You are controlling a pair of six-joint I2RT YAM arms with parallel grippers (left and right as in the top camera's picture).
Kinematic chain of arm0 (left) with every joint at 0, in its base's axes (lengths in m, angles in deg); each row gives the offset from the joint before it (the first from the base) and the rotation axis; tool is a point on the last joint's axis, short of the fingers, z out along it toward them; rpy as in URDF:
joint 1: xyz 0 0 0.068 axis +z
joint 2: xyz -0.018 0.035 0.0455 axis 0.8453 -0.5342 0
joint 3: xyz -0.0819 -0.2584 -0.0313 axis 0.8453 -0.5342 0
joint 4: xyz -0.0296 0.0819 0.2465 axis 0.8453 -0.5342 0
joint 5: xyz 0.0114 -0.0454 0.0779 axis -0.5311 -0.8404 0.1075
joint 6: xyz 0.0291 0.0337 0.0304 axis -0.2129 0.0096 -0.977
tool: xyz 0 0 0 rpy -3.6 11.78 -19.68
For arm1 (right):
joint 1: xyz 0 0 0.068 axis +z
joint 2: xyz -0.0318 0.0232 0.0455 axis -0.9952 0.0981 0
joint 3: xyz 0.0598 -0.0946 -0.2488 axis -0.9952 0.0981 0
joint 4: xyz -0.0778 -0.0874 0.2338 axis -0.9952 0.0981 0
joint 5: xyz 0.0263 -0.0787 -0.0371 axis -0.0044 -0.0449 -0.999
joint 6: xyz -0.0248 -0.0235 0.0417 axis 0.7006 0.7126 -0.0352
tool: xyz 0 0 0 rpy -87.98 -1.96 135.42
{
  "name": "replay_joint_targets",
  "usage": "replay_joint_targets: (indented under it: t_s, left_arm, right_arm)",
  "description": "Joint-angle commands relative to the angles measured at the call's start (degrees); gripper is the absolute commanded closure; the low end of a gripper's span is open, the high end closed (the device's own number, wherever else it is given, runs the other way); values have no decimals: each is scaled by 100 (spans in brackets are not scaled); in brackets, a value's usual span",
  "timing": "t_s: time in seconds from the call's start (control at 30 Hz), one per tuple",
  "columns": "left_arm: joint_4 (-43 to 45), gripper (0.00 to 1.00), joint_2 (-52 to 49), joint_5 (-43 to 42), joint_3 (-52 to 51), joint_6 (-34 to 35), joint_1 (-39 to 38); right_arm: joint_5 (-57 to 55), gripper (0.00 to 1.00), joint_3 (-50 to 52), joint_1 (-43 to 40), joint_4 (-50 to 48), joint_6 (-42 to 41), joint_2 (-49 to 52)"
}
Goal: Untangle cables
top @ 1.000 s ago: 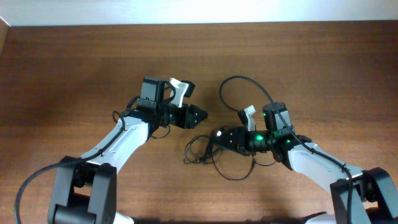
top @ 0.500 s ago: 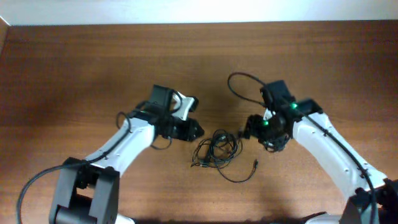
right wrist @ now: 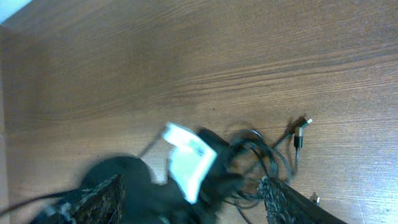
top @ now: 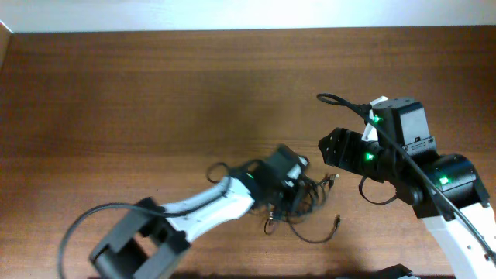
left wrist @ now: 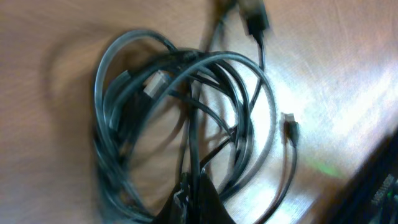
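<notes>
The left arm is blurred in the overhead view, so the spot where the left gripper meets the cables is hard to make out there. In the left wrist view its tips are seen pressed together on strands at one edge of the tangle, and the rest of the fingers is cut off by the frame. How many cables are wound together cannot be counted. Three plug ends are made out in that view. The tangle is laid on the table near its middle, with its longer axis running left to right. One loose strand is trailed toward the near right. The right gripper is held just to the far right of the tangle, apart from it, with both fingers spread wide.
</notes>
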Motion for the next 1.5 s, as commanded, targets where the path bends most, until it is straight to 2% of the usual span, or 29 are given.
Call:
replay_joint_targets:
  t_s: [0.0, 0.03, 0.07, 0.1, 0.17, 0.2, 0.3, 0.37, 0.43, 0.5, 0.53, 0.57, 0.6, 0.63, 0.7, 0.77, 0.83, 0.93, 1.07, 1.13, 1.2, 1.3, 1.37, 1.43, 1.47]
  left_arm:
    - [-96, 100, 1353, -938, 42, -1384, 1241]
    - [-116, 100, 1923, -1147, 42, -1419, 1716]
    - [-118, 100, 2350, -1147, 42, -1298, 2131]
    - [-114, 100, 2787, -1147, 42, -898, 2546]
    - [-116, 100, 3379, -1145, 42, 111, 3145]
    - [-109, 100, 3552, -1145, 42, 765, 3344]
    - [-114, 100, 3668, -1145, 42, 2618, 3676]
    - [-116, 100, 3668, -1075, 42, 5023, 3818]
    - [-120, 97, 3668, -901, 42, 6249, 3821]
    - [-120, 100, 3663, -852, 39, 7106, 3818]
    - [-118, 99, 3663, -723, 39, 6887, 3818]
    - [-118, 99, 3663, -708, 39, 6137, 3821]
    - [-118, 99, 3663, -750, 39, 4325, 3818]
    - [-116, 99, 3663, -846, 39, 3342, 3818]
    - [-116, 100, 3663, -1043, 39, 1143, 3818]
    - [-94, 100, 3661, -1436, 39, 146, 3818]
    - [85, 100, 3661, -2133, 39, -461, 3818]
    - [251, 100, 3654, -2262, 35, -535, 3818]
    - [278, 100, 3501, -2260, 35, -529, 3720]
    - [341, 100, 3445, -2260, 35, -485, 3716]
    - [361, 100, 3440, -2264, 35, -487, 3716]
    - [367, 100, 3440, -2334, 35, -487, 3716]
    - [511, 100, 3440, -2754, 35, -487, 3716]
    - [1204, 100, 3442, -3685, 35, -293, 3716]
    - [1556, 100, 3442, -3912, 35, 4, 3716]
  right_arm:
    - [-136, 28, -85, 4, -7, 44, -85]
    - [-184, 27, -85, 4, -4, 44, -85]
    - [-179, 22, -85, 7, -4, 42, -85]
    - [-175, 16, -85, 7, 7, 39, -85]
    - [-111, 12, -85, 11, 68, 39, -85]
    - [74, 2, -85, 11, 76, 39, -79]
    - [437, 1, -83, 11, 125, 42, -37]
    - [796, 1, -83, 17, 175, 42, 111]
    - [1235, 1, -83, 17, 181, 42, 326]
    - [1744, 1, -83, 17, 203, 164, 581]
    - [1770, 1, -83, 15, 184, 599, 726]
    - [1770, 3, -83, 15, 129, 756, 813]
    - [1757, 20, -83, 15, 63, 754, 935]
    - [1755, 28, -83, 15, -13, 756, 1012]
    - [1969, 34, -83, 17, -271, 1062, 1069]
    - [2380, 44, -83, 17, -522, 1303, 1069]
    - [2621, 54, -83, 17, -776, 1281, 1075]
    - [2979, 62, -83, 37, -887, 789, 1084]
    - [2953, 62, -76, 557, -1095, -120, 1423]
    - [2955, 62, -72, 975, -1115, -118, 1836]
    - [2959, 61, -72, 1196, -1143, -122, 2131]
    - [2957, 54, -72, 1266, -1504, -601, 2494]
    - [2942, 54, -72, 1266, -1987, -789, 2581]
    - [2793, 55, -72, 1266, -2446, -1137, 2660]
    - [2507, 62, -72, 1266, -2444, -1373, 2660]
